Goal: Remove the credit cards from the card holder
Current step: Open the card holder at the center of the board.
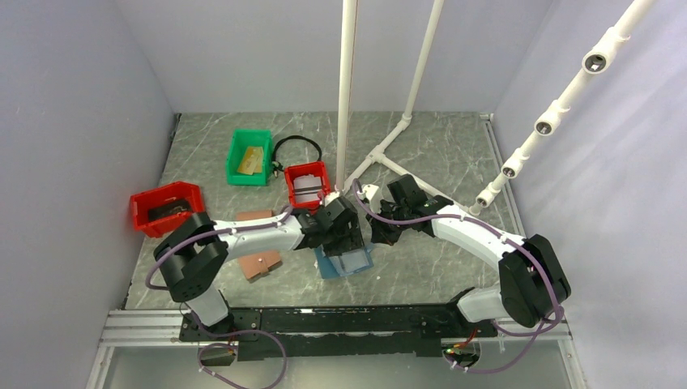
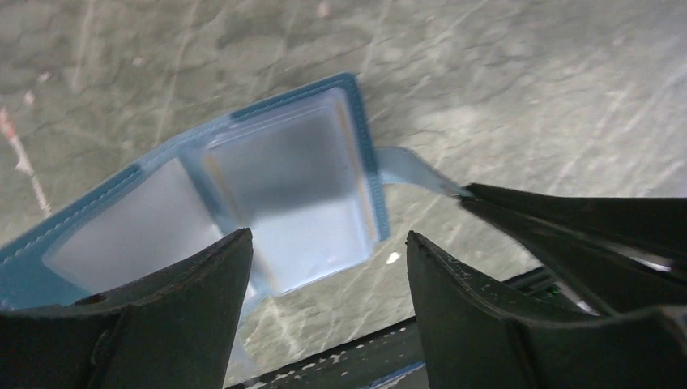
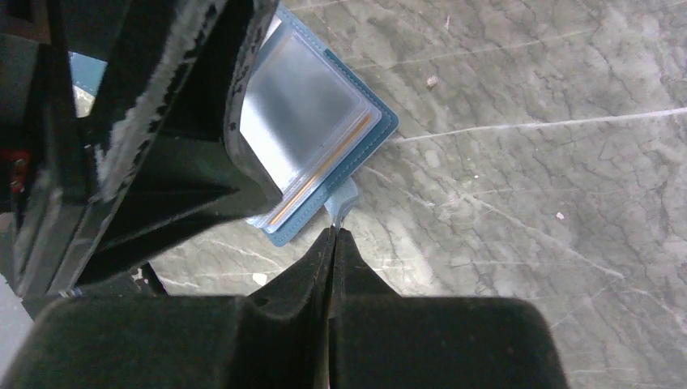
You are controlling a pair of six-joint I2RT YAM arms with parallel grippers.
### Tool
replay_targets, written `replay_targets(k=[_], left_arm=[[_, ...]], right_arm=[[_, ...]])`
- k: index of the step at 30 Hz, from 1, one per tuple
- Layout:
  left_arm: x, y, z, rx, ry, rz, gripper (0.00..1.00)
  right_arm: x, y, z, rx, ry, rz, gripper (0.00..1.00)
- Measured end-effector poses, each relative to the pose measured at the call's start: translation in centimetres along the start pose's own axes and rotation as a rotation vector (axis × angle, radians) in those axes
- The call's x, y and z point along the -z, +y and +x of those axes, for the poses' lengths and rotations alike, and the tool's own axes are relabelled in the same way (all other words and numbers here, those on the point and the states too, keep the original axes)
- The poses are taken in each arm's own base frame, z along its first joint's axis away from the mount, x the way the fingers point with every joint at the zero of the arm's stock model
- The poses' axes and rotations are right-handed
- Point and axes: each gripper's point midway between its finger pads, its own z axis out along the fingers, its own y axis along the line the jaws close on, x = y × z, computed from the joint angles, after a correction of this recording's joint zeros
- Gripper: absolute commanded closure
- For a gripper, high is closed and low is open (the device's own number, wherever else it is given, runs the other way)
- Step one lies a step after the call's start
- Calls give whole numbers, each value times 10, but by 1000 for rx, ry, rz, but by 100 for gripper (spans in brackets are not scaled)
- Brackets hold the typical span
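One open blue card holder point(image 2: 283, 194), left fingers point(image 2: 182, 304) apart, right fingers point(image 3: 304, 284) tight on tab point(image 3: 342, 197)

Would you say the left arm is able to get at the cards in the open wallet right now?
Probably yes: the wallet lies open, the right pincer grips its tab, and the open left pincer hangs just above the sleeves. The cards show only edges, tucked inside.

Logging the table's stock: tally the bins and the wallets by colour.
Red bins: 2
Green bin: 1
Blue wallet: 1
Brown wallets: 2
Total: 6
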Motion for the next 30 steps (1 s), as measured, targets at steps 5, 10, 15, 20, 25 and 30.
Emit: replay_targets(k=[5,10,15,20,25,30], left_arm=[[-6,26,16,11,32,-129,26],[-16,30,20,26,53,-191,24],[-17,27,20,40,48,-215,22],[-19,28,20,70,43,-252,20],[-20,27,20,75,52,-285,20],[-19,25,20,40,45,-270,21]], right_arm=[[0,0,0,0,0,0,100],[0,0,0,0,0,0,100],[0,0,0,0,0,0,100],[0,0,0,0,0,0,100],[0,0,0,-5,0,1,100],[0,0,0,-8,0,1,100]])
